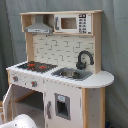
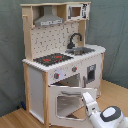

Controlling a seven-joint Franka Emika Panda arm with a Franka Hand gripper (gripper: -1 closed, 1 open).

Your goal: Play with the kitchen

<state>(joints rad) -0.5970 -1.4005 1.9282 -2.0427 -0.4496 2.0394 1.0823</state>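
The kitchen [image 1: 60,55] [image 2: 62,55] is a tall white and light-wood toy with a black-red stovetop [image 2: 52,59], a black faucet [image 1: 84,58] over the sink [image 1: 71,74], a grey hood [image 1: 39,26] and a small microwave [image 1: 72,23]. Its oven door [image 2: 66,102] stands open, swung out toward the front. My gripper [image 2: 88,97] sits at the door's right edge in the second exterior view, with the white arm [image 2: 107,117] trailing to the lower right. In the first exterior view only a white part of the arm [image 1: 22,121] shows at the bottom left.
A grey curtain [image 1: 115,45] hangs behind the kitchen. The kitchen stands on a wooden floor [image 2: 115,92]. The open oven door's edge [image 1: 7,102] juts out at the first exterior view's left.
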